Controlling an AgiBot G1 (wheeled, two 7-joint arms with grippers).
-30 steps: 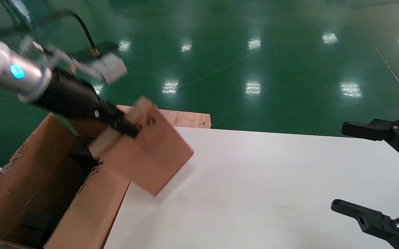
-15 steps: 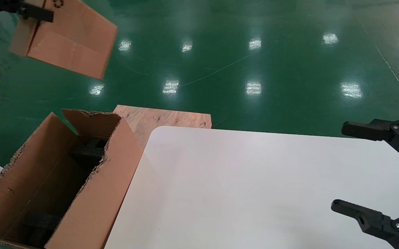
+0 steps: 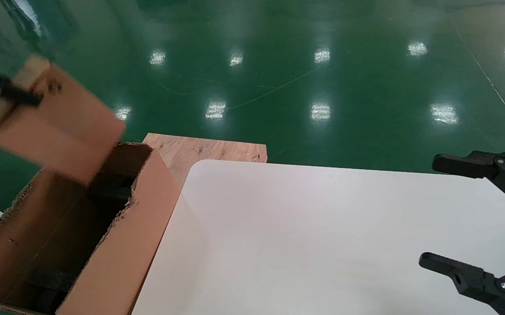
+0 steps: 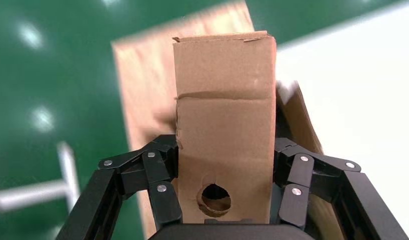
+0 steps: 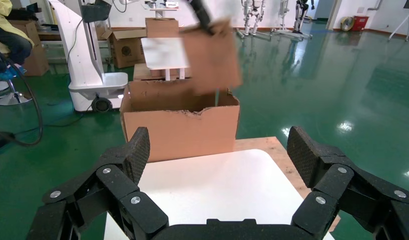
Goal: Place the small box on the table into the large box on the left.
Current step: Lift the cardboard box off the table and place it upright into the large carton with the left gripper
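The small box [image 3: 55, 122], a brown carton, hangs tilted in the air above the far end of the large box [image 3: 121, 245]. My left gripper [image 3: 5, 89] is shut on its upper end. In the left wrist view the small box [image 4: 225, 85] with its round hole sits clamped between the jaws of my left gripper [image 4: 225, 145]. The large box has ragged flap edges and black foam [image 3: 112, 190] inside. From the right wrist view the small box [image 5: 212, 52] hovers over the large box [image 5: 180, 130]. My right gripper [image 3: 443, 212] is open and empty at the right of the table [image 3: 322, 240].
A reddish plywood board [image 3: 208, 151] lies behind the table's far left corner, next to the large box. Green floor lies beyond. In the right wrist view, other cartons and a white machine base [image 5: 87, 75] stand far behind the large box.
The left gripper lifted the small box off the table's left edge, swung it up and left, and now holds it above the large box. The right gripper has not moved.
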